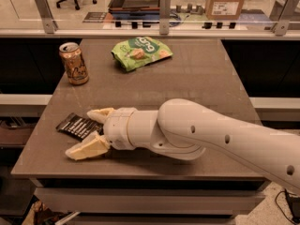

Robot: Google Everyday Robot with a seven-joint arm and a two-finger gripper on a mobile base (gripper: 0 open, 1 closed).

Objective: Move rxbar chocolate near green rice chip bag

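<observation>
The rxbar chocolate point(77, 126), a flat dark bar with pale stripes, lies near the table's front left. My gripper point(84, 132) is open around its right end, one cream finger point(99, 114) behind it and one in front, low over the table. The green rice chip bag point(140, 52) lies at the back middle of the table, far from the bar. My white arm point(201, 132) reaches in from the right.
An orange-tan drink can point(73, 63) stands at the back left. The grey-brown table point(197, 78) ends at a front edge just below the gripper. A glass rail with metal posts point(164, 13) runs behind the table.
</observation>
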